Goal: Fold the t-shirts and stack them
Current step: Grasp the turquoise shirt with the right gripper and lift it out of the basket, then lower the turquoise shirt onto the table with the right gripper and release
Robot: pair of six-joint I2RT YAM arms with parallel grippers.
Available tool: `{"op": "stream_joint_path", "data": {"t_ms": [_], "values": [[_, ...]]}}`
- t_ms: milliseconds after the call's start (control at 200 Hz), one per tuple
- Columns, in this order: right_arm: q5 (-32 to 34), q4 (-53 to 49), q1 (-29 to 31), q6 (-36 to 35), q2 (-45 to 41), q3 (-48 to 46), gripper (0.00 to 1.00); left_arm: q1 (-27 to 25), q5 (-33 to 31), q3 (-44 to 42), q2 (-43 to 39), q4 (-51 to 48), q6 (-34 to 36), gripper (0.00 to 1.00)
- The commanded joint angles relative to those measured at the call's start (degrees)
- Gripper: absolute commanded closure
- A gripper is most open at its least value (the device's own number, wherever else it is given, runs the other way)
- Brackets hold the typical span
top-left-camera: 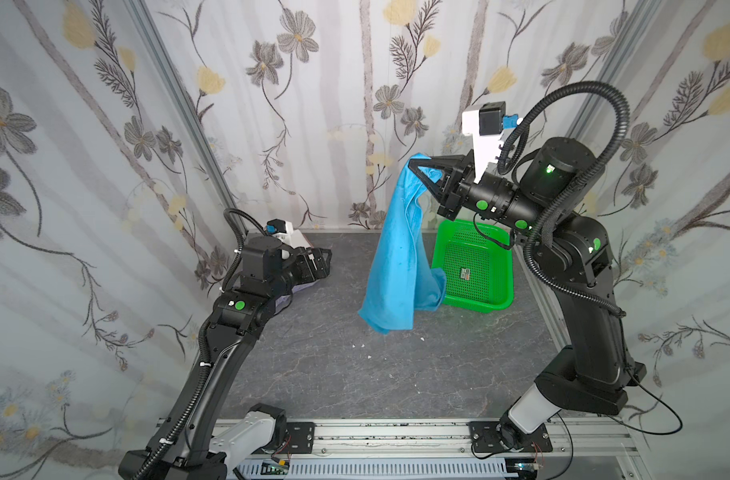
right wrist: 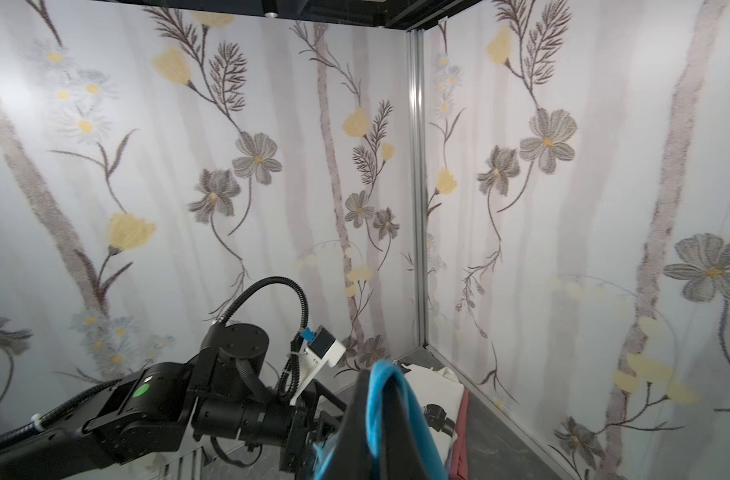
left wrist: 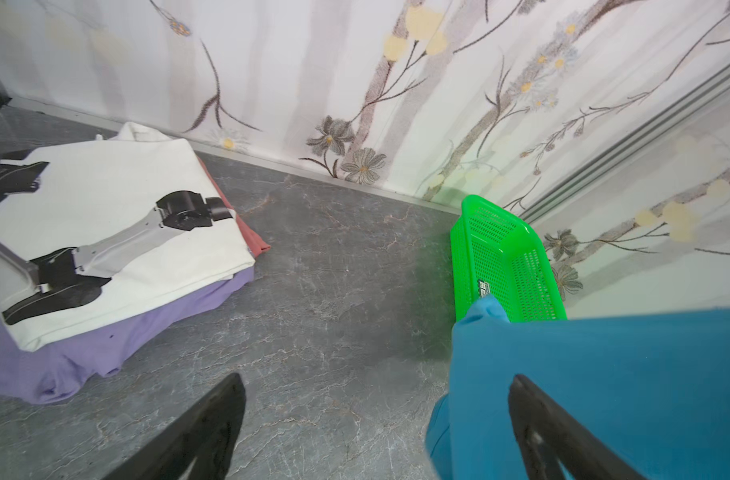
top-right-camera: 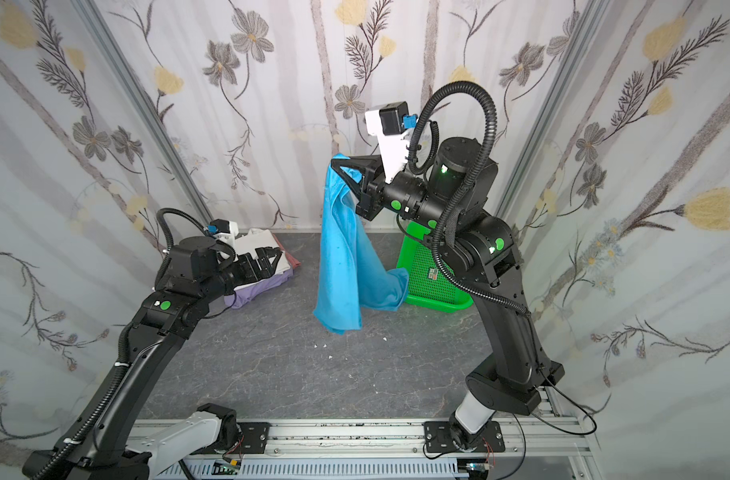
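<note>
The blue t-shirt hangs in a long, crumpled drape just beside the green basket. It is held above the basket's level by the right pincer, whose jaws are closed tight on a bunched bit of cloth at the shirt's top. Lifting it this high seems meant to let the fabric fall out straight so an edge or corner can be found before it is spread for folding. One lower fold swings in front of the basket's wall. I cannot tell whether the lowest hem touches the surface or hangs just clear of it. The basket itself looks empty of shirts, with only a small sticker on its mesh floor, though the arm and the hanging cloth hide part of it. Well apart from the basket, across the surface on the left arm's side, three folded shirts sit stacked. The white printed shirt is on top, the lavender shirt beneath it, and the pinkish-red shirt peeks out at the far edge. By this reckoning the blue one is the last to fold. The left pincer hovers low by that stack, jaws spread wide and holding nothing, likely waiting to take a second grip on the hanging cloth.
</note>
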Motion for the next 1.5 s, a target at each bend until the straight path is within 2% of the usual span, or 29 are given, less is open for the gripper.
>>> {"op": "stream_joint_path", "data": {"t_ms": [0, 100, 225, 240, 280, 295, 300, 310, 315, 380, 415, 460, 535, 665, 774, 894, 1024, 1209, 1304, 1399, 1494], "values": [[2.3, 3.3, 0.4, 0.5, -4.1, -10.2, 1.00, 0.8, 0.3, 0.5, 0.1, -3.2, 0.0, 0.00], [8.3, 7.9, -0.6, 1.6, -11.0, -29.2, 1.00, 1.1, -0.5, 0.3, -0.1, -3.8, -0.1, 0.00], [8.3, 16.1, -3.9, 6.8, -16.3, -49.3, 1.00, 1.2, -2.2, 0.3, 0.8, -4.6, 0.9, 0.00], [8.8, 16.6, -4.1, 7.3, -16.5, -51.2, 0.97, 1.2, -2.5, 0.3, 0.8, -4.7, 0.9, 0.00], [9.0, 17.7, -4.5, 7.7, -16.4, -55.1, 0.82, 1.3, -2.6, 0.2, 1.1, -4.8, 1.1, 0.00], [9.1, 18.0, -4.6, 7.7, -16.2, -56.3, 0.71, 1.3, -2.5, 0.2, 1.1, -4.7, 1.1, 0.00], [9.1, 18.0, -4.6, 7.7, -16.2, -56.3, 0.71, 1.3, -2.5, 0.2, 1.2, -4.7, 1.1, 0.00], [9.2, 18.2, -4.7, 7.6, -15.9, -57.5, 0.60, 1.3, -2.4, 0.2, 1.2, -4.7, 1.2, 0.00], [9.2, 18.2, -4.7, 7.6, -15.9, -57.5, 0.60, 1.3, -2.4, 0.1, 1.2, -4.6, 1.2, 0.00], [9.3, 19.3, -5.1, 7.7, -13.8, -61.7, 0.23, 1.3, -1.9, -0.5, 1.5, -4.1, 0.9, 0.00], [9.1, 19.6, -5.5, 8.0, -11.7, -62.9, 0.10, 1.2, -1.7, -1.0, 1.7, -3.8, 0.6, 0.00], [9.5, 18.9, -5.9, 8.8, -7.2, -62.9, 0.01, 1.3, -1.5, -1.8, 2.2, -3.3, 0.1, 0.00], [10.5, 17.0, -6.1, 9.8, -0.3, -60.9, 0.00, 1.3, -1.4, -3.6, 3.1, -2.4, -0.8, 0.00], [16.4, 14.2, -6.3, 12.6, 11.1, -56.3, 0.00, 1.4, -2.3, -6.6, 5.0, -3.2, -3.8, 0.00], [24.4, 12.5, -6.5, 14.9, 17.5, -53.9, 0.00, 1.2, 0.7, -11.8, 4.8, -0.4, -8.1, 0.00], [28.0, 12.7, -7.8, 17.4, 20.8, -55.1, 0.00, 0.2, 2.3, -16.5, 4.8, 2.8, -11.3, 0.00], [30.8, 14.9, -10.4, 19.2, 19.6, -61.6, 0.00, -3.1, 0.0, -18.1, 6.2, 2.3, -11.3, 0.00], [33.3, 21.2, -17.1, 20.9, 10.0, -78.2, 0.00, -5.8, -1.7, -20.5, 8.1, 0.7, -11.2, 0.00], [31.5, 24.8, -21.7, 19.9, 5.6, -84.7, 0.00, -6.3, -1.7, -21.9, 9.0, 1.1, -11.2, 0.00], [33.3, 23.9, -23.9, 17.7, 4.2, -84.6, 0.00, -6.4, -1.6, -21.7, 10.1, 1.0, -11.1, 0.00], [31.8, 21.3, -25.5, 15.7, 5.5, -81.5, 0.00, -6.4, -1.8, -21.1, 10.3, 1.3, -10.9, 0.00]]}}
